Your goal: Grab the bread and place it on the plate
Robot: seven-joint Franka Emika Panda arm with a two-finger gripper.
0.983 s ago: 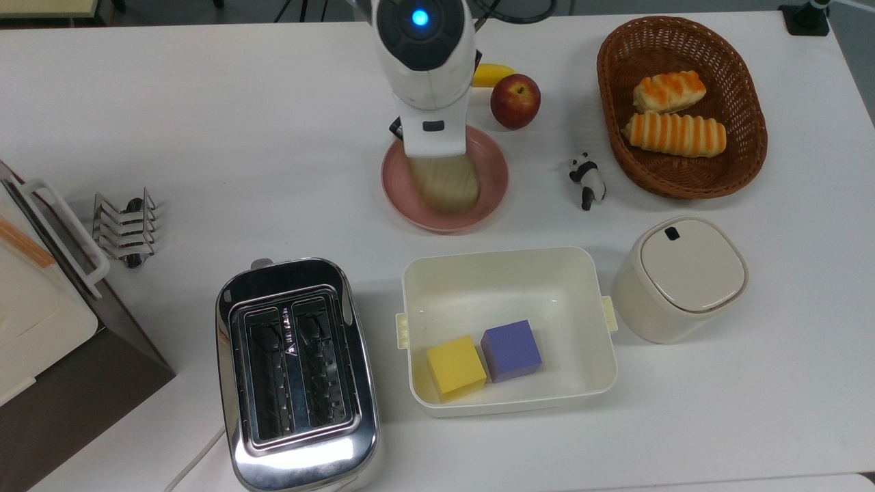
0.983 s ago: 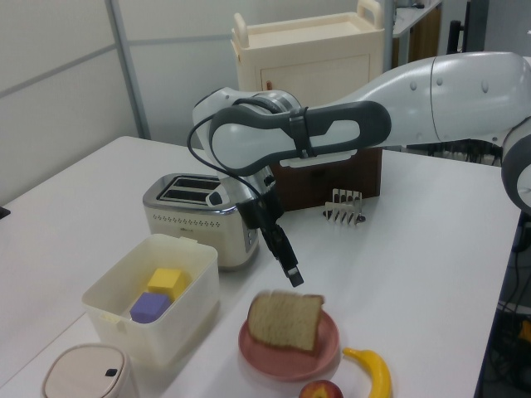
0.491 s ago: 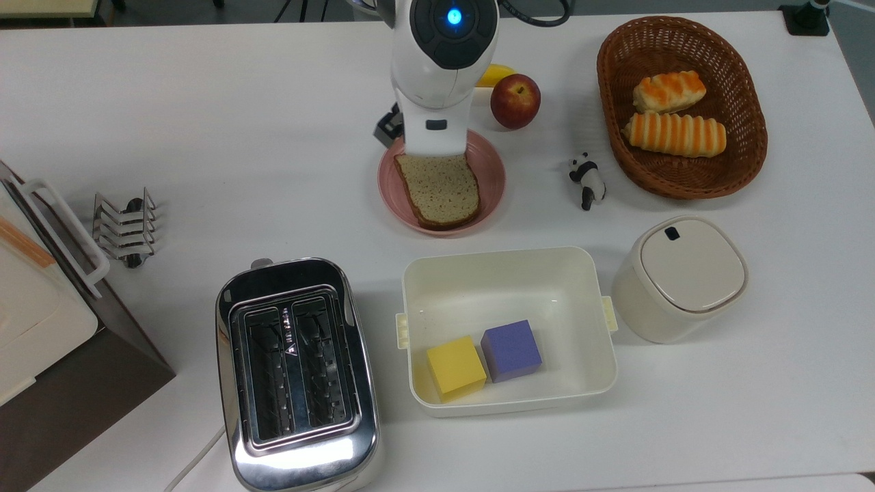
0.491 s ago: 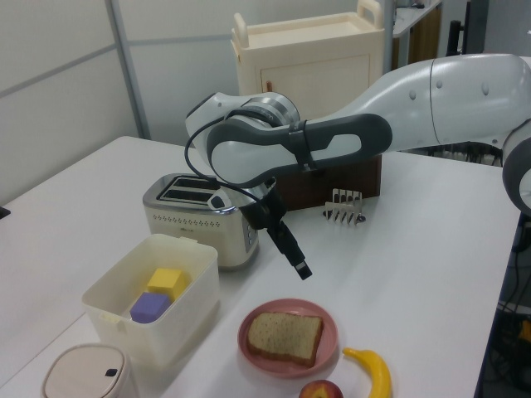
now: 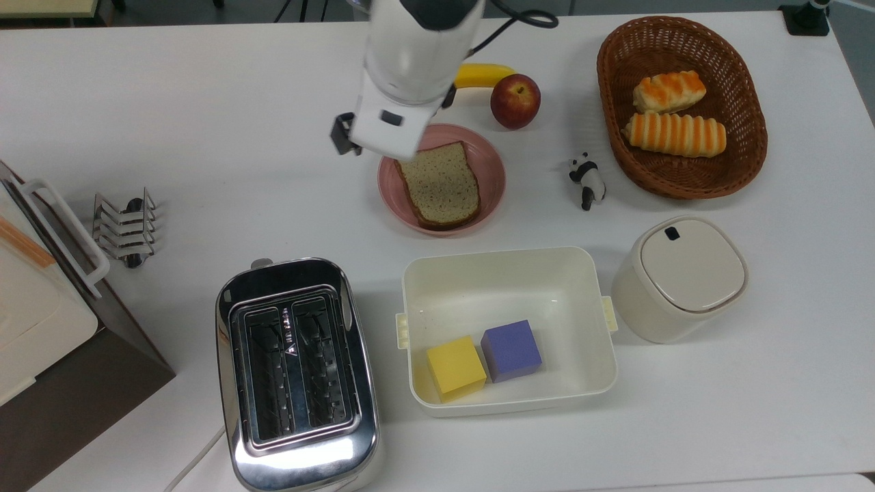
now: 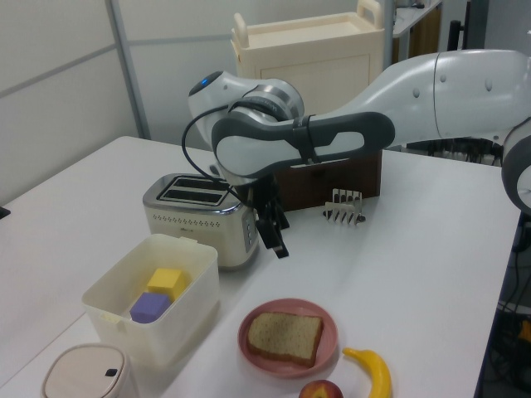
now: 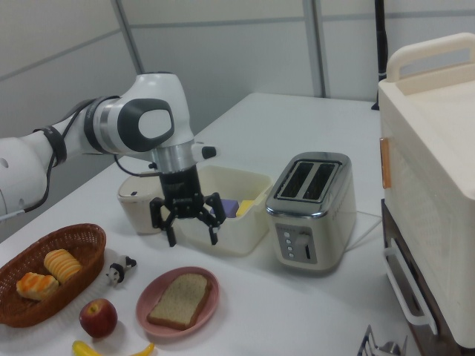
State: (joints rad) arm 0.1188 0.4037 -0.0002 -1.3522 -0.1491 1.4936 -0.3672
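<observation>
bread (image 5: pixel 439 182) | lies flat on the plate (image 5: pixel 492 161) | fingers (image 7: pixel 170 236) open, holding nothing, above the desk | job looks done | next: move arm away

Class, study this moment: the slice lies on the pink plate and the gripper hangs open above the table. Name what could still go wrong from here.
1. The bread lies near the plate rim on the top view's left; a nudge might tip it off.
2. The open gripper hangs close to the cream tub in the right view; a careless retreat could possibly clip it.
</observation>
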